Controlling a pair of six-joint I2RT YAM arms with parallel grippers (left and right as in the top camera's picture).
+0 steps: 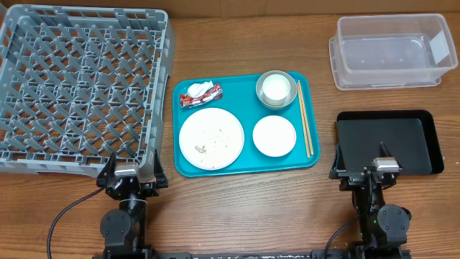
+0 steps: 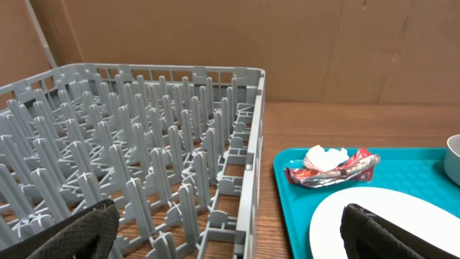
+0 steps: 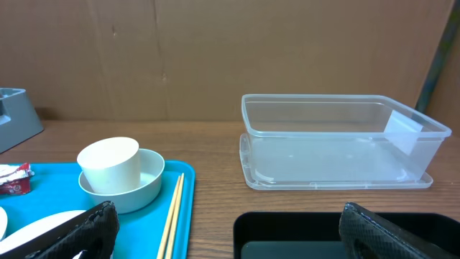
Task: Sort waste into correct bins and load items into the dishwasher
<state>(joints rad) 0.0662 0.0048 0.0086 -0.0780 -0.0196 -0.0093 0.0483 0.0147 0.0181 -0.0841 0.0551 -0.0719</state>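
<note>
On the teal tray (image 1: 243,101) lie the red-and-white wrapper (image 1: 203,94) with a paper wad (image 2: 325,156) on it, and a white plate (image 1: 211,138) dotted with food bits (image 1: 203,149). A small white bowl (image 1: 274,135), a steel bowl (image 1: 289,99) holding a white cup (image 1: 276,88), and chopsticks (image 1: 305,128) share the tray. The grey dishwasher rack (image 1: 167,65) stands far left. At the right are the clear tub (image 1: 392,52) and the black tray (image 1: 388,140). My left gripper (image 1: 133,175) and right gripper (image 1: 368,173) rest open near the front edge, holding nothing.
The table is bare wood between the rack (image 2: 248,129) and the teal tray (image 2: 287,194), and between that tray and the bins. A brown cardboard wall closes off the back. Cables trail from both arm bases at the front edge.
</note>
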